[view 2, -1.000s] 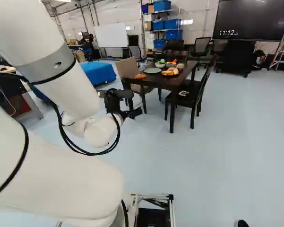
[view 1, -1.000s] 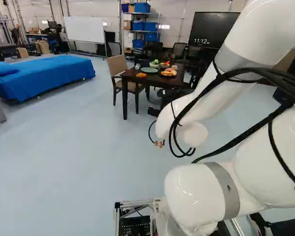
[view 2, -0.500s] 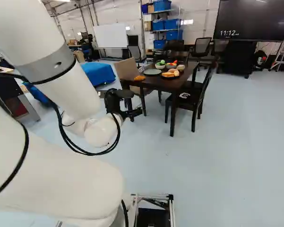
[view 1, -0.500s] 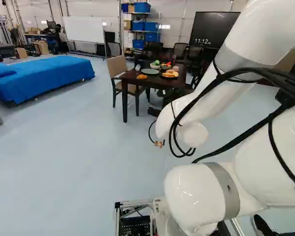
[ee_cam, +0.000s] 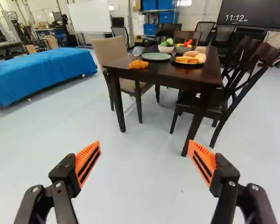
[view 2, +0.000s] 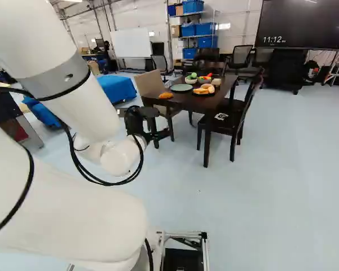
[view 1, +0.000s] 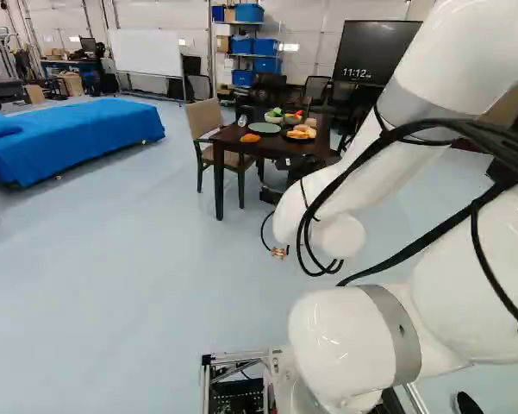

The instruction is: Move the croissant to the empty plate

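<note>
Pointing ahead, 2 fingers (ee_cam: 87, 163) stand wide apart.

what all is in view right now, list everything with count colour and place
croissant: 1, golden orange, on table's near edge
empty plate: 1, grey-green, on table
dark plate: 1, black, on table, holding bread-like food
bread-like food: several pieces, orange and tan
bowls: 2, light, behind the plates, with green and red food
table: 1, dark brown, ahead
tan chair: 1, beside table
dark wooden chairs: at least 2, opposite side
covered bed: 1, blue, left in left base view
whiteboard: 1, white, background
screen: 1, black, background
bins: several, blue, on shelving
arm: 1, white, black cables
fingers: 2, black with orange pads, spread apart
</note>
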{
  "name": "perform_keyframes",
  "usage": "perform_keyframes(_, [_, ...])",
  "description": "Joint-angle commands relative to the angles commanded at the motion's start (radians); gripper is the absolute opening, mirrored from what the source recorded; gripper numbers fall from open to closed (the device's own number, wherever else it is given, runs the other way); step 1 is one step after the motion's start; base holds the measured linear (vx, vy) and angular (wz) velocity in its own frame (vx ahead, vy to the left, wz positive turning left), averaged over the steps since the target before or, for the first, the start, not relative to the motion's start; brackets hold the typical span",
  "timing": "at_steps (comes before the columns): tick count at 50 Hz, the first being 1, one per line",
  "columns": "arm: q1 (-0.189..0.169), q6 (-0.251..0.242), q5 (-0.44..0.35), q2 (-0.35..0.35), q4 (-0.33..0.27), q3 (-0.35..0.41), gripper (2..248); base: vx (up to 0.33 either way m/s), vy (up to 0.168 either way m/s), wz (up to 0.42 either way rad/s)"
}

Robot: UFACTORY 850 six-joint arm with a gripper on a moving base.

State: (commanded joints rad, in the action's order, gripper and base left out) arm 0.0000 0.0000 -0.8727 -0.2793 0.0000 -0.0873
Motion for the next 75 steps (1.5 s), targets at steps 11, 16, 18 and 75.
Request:
perform_keyframes(11, [0.0,0.0,0.0,0.0,0.0,0.0,247,0.139,0.037,-0.013])
perform_keyframes(16, [0.0,0.0,0.0,0.0,0.0,0.0,247,0.132,0.033,-0.012])
perform_keyframes(18, [0.0,0.0,0.0,0.0,0.0,0.0,247,0.117,0.027,-0.02])
perform_keyframes(75, [0.0,0.0,0.0,0.0,0.0,0.0,247,0.132,0.022,-0.012])
